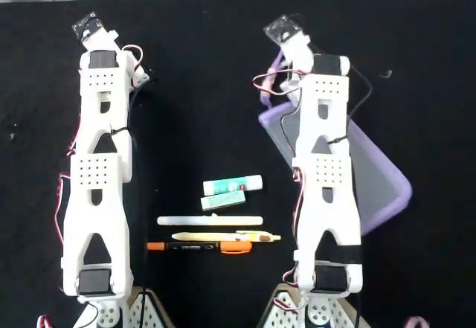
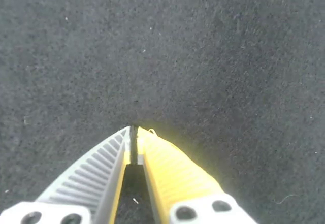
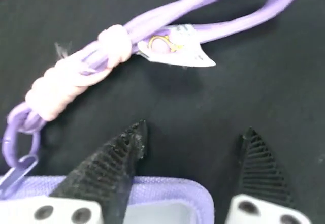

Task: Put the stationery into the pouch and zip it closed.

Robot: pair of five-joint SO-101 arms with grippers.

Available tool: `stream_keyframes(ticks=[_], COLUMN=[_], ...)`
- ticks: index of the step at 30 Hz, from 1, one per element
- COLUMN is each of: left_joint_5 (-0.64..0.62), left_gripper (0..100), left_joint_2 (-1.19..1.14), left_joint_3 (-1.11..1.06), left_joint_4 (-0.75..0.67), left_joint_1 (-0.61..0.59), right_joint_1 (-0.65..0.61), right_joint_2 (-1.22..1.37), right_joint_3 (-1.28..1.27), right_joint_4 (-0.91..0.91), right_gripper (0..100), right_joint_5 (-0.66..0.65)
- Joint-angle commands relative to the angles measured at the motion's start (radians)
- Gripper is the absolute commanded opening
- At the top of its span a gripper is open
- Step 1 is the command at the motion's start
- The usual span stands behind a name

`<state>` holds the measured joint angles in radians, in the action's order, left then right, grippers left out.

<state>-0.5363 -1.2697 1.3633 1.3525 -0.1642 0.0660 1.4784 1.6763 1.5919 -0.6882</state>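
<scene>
1. Well, I saw the purple pouch (image 1: pixel 383 187) lying flat on the black table (image 1: pixel 431 60). The right arm stretched lengthwise over it and hid its middle, and I could not tell whether its zip was open.
2. The right gripper (image 3: pixel 194 131) hung just past the pouch's far corner, its jaws spread wide with nothing between them.
3. Beyond that same corner lay the pouch's purple cord (image 3: pixel 152 23), looped on the cloth, with a white tag (image 3: pixel 177 49) on it.
4. The left gripper (image 2: pixel 134 130) sat well apart from the pouch over bare cloth, its jaws pressed together on nothing.
5. The stationery lay outside the pouch, just beside its near end and between the two arms:
   - a white-and-green tube (image 1: pixel 232 185)
   - a green eraser (image 1: pixel 223 201)
   - a white stick (image 1: pixel 210 220)
   - a cream pen (image 1: pixel 223 236)
   - an orange-and-black pen (image 1: pixel 197 247)
</scene>
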Motion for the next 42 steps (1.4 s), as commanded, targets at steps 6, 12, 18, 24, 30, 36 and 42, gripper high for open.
stream_keyframes(ticks=[6, 12, 18, 24, 30, 36, 42], left_joint_5=[0.012, 0.012, 0.012, 0.012, 0.012, 0.012, 0.012], left_gripper=[3, 3, 3, 3, 3, 3, 3], left_joint_2=[-0.006, -0.006, -0.006, -0.006, -0.006, -0.006, -0.006], left_joint_3=[0.008, 0.008, 0.008, 0.008, 0.008, 0.015, 0.016], left_joint_4=[-0.029, -0.029, -0.029, -0.028, -0.029, -0.029, -0.029], left_joint_1=[-0.045, -0.044, -0.047, -0.047, -0.047, -0.048, -0.048], right_joint_1=[0.158, 0.164, 0.037, -0.083, -0.12, -0.127, -0.161], right_joint_2=[-0.232, -0.344, -0.343, -0.305, -0.248, -0.246, -0.34], right_joint_3=[-0.005, -0.01, -0.012, -0.012, -0.012, -0.13, -0.371], right_joint_4=[0.172, 0.166, 0.094, 0.126, 0.175, 0.178, 0.176], right_gripper=[28.9, 29.2, 29.2, 29.2, 29.0, 29.0, 29.0], right_joint_5=[-0.08, 0.009, 0.247, 0.439, 0.494, 0.506, 0.523])
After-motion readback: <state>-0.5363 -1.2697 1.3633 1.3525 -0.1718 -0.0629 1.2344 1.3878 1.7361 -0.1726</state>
